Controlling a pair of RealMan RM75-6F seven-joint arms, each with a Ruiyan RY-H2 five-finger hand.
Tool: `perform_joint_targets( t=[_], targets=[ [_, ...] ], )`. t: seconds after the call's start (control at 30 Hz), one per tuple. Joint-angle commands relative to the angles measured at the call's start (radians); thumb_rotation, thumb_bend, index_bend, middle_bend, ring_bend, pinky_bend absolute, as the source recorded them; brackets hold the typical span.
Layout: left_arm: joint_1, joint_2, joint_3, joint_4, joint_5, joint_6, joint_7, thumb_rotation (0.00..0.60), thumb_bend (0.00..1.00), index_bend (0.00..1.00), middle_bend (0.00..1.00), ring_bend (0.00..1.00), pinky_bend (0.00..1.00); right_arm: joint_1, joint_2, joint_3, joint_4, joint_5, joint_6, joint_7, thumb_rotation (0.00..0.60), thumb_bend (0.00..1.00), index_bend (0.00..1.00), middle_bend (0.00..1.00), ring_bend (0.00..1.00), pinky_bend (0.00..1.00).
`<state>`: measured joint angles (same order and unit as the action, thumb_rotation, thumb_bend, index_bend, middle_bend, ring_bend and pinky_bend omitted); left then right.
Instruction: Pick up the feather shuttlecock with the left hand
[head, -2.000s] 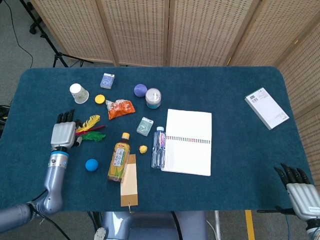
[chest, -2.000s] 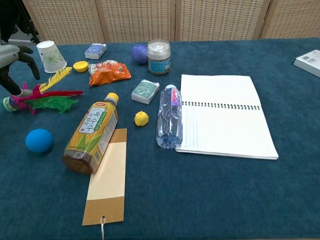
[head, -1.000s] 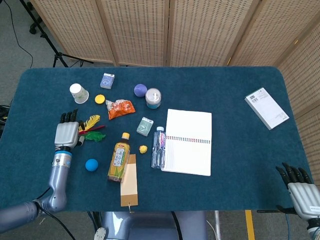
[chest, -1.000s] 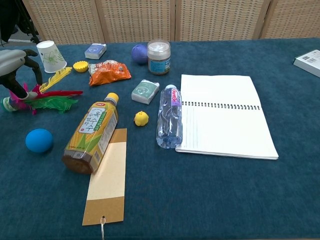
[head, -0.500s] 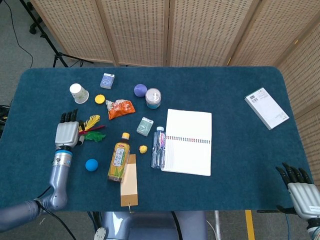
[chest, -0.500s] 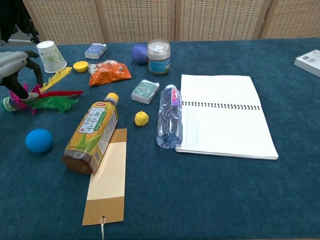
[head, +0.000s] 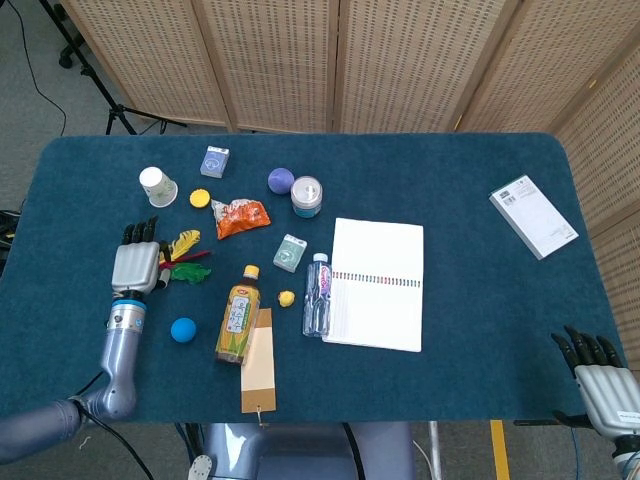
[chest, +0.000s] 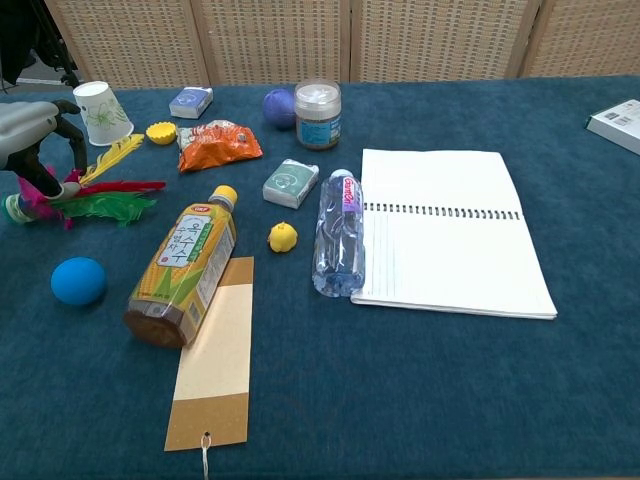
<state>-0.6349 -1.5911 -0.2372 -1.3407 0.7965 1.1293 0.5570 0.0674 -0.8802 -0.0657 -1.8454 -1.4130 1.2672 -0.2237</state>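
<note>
The feather shuttlecock (head: 182, 260) lies flat on the blue table, with yellow, red and green feathers pointing right and its base to the left. In the chest view the shuttlecock (chest: 100, 195) is at the far left, its base and pink tuft under my left hand (chest: 30, 125). That left hand (head: 135, 266) hovers over the base, its dark fingers (chest: 68, 128) arched down on either side of the feathers. No grip on the shuttlecock shows. My right hand (head: 604, 382) rests off the table's near right corner with its fingers spread and nothing in it.
A blue ball (chest: 78, 280) lies just in front of the shuttlecock, and a paper cup (chest: 102, 112) and a yellow cap (chest: 160, 132) lie behind it. A tea bottle (chest: 185, 265) on a cardboard strip, a snack bag (chest: 218, 143), a water bottle (chest: 338, 232) and a notebook (chest: 450, 230) lie further right.
My left hand has edged slightly right and further over the shuttlecock's base, with its fingers arched lower around the feathers. The shuttlecock and my right hand have stayed put.
</note>
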Motion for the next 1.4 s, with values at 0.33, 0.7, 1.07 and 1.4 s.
perform_joint_targets(
  t=[0.33,0.7,1.07,1.4],
  targets=[
    [0.004,0.002,-0.002,0.014,-0.003,-0.003,-0.002,0.600,0.36,0.60,0.00,0.00,0.00,-0.002,0.002,0.000,-0.002,-0.002,0.006,0.001,0.600,0.00,0.00,0.00,0.00,0.00],
    [0.004,-0.005,-0.005,0.037,0.002,-0.010,-0.016,0.600,0.43,0.63,0.00,0.00,0.00,-0.002,0.000,-0.002,-0.002,-0.001,0.004,-0.006,0.600,0.00,0.00,0.00,0.00,0.00],
    [0.009,-0.010,-0.006,0.052,0.020,-0.010,-0.034,0.600,0.44,0.65,0.00,0.00,0.00,-0.001,-0.003,-0.002,0.000,0.001,0.003,-0.009,0.600,0.00,0.00,0.00,0.00,0.00],
    [0.009,0.010,-0.017,0.005,0.048,0.018,-0.036,0.600,0.44,0.66,0.00,0.00,0.00,-0.002,-0.003,-0.002,-0.001,-0.001,0.006,-0.009,0.600,0.00,0.00,0.00,0.00,0.00]
  ],
)
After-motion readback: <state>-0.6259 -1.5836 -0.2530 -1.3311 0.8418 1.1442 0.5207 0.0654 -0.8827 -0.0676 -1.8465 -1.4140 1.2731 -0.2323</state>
